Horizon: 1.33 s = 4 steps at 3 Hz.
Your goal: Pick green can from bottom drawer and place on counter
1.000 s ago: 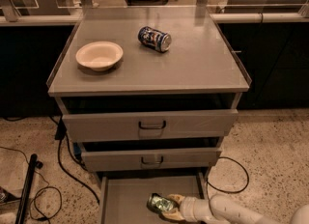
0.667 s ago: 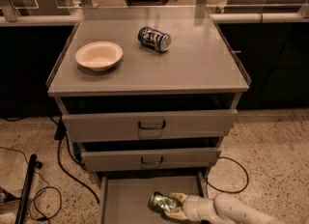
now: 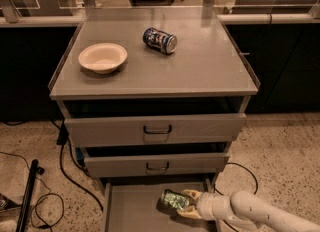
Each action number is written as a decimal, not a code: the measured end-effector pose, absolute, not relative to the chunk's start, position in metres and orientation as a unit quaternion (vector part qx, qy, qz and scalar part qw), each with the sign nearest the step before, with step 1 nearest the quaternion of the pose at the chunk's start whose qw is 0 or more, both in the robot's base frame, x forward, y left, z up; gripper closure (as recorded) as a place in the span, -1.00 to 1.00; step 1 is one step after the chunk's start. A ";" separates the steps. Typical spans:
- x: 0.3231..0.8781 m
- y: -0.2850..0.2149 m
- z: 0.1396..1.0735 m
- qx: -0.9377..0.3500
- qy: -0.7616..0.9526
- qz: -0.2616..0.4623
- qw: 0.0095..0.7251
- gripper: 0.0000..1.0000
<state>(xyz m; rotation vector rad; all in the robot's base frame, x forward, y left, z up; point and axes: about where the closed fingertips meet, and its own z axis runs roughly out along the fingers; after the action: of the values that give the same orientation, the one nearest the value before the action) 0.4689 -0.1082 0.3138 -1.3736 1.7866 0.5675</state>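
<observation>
The green can point(image 3: 173, 199) is held on its side off the floor of the open bottom drawer point(image 3: 132, 210), near its right side. My gripper point(image 3: 181, 204) reaches in from the lower right on a white arm point(image 3: 250, 211). Its tan fingers point(image 3: 192, 194) sit above and below the can's right end, closed on it. The counter point(image 3: 205, 68) is the grey top of the cabinet, well above the can.
A cream bowl point(image 3: 102, 57) sits on the counter's left part and a blue-and-white can point(image 3: 159, 40) lies on its side near the back middle. Two handled drawers point(image 3: 157, 129) stick out slightly above the bottom drawer. Black cables and a pole point(image 3: 27, 196) lie on the floor at left.
The can and my gripper have shifted slightly up and back in the drawer. The arm has pulled a little to the right. The counter items have not moved.
</observation>
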 end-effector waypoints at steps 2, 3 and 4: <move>0.484 -0.146 0.408 -0.540 0.706 0.169 0.426 1.00; 0.484 -0.146 0.408 -0.540 0.706 0.169 0.426 1.00; 0.485 -0.145 0.411 -0.529 0.719 0.159 0.422 1.00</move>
<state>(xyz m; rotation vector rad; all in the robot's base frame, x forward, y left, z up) 0.4846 -0.1453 0.4107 -1.3251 1.8003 0.3975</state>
